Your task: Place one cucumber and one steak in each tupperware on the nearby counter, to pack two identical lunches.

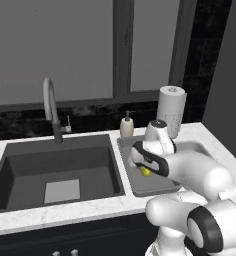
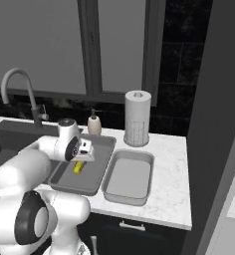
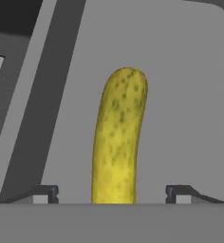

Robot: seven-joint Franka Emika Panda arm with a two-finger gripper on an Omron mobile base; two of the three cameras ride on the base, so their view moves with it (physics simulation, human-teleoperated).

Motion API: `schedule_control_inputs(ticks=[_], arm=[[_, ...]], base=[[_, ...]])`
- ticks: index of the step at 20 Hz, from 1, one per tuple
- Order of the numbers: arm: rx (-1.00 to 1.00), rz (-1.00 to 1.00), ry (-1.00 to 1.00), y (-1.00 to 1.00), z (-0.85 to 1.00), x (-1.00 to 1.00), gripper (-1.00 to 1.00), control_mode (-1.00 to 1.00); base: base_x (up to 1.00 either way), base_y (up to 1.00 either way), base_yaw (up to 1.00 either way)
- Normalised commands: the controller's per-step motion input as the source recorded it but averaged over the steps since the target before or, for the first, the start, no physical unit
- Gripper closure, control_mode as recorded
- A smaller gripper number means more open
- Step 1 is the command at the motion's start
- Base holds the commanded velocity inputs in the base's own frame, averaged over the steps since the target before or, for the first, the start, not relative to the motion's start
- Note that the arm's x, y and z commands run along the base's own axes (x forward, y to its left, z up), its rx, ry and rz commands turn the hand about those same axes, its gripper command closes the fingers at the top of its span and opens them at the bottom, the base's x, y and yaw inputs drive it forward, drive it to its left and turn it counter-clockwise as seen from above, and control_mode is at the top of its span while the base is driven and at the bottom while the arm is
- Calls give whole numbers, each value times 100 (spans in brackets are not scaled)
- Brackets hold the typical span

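In the hand view the yellow cucumber is seen lying free in the tupperware, long axis toward twelve o'clock, between the spread, empty end effector tips.

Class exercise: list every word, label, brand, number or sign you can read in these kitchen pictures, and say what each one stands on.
None can be read.
The soap bottle bears no visible label.
The paper towel roll shows only a faint grid pattern, no letters.
The yellow cucumber carries dark speckles, not writing.
The tupperware, the sink and the counter are unmarked.
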Motion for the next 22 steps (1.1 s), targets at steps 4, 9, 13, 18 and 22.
schedule_control_inputs(ticks=[4, 9, 13, 18, 22], arm=[[0, 0, -19, 0, 90, -54, -100, -100], [0, 0, -15, -14, 83, -90, -100, -100], [0, 0, -8, -21, 64, -97, -100, -100], [0, 0, -6, -1, 40, -82, -100, -100], [0, -2, -6, 0, 5, -65, -100, -100]], base=[[0, 0, 0], [0, 0, 0], [0, 0, 0], [0, 0, 0], [0, 0, 0]])
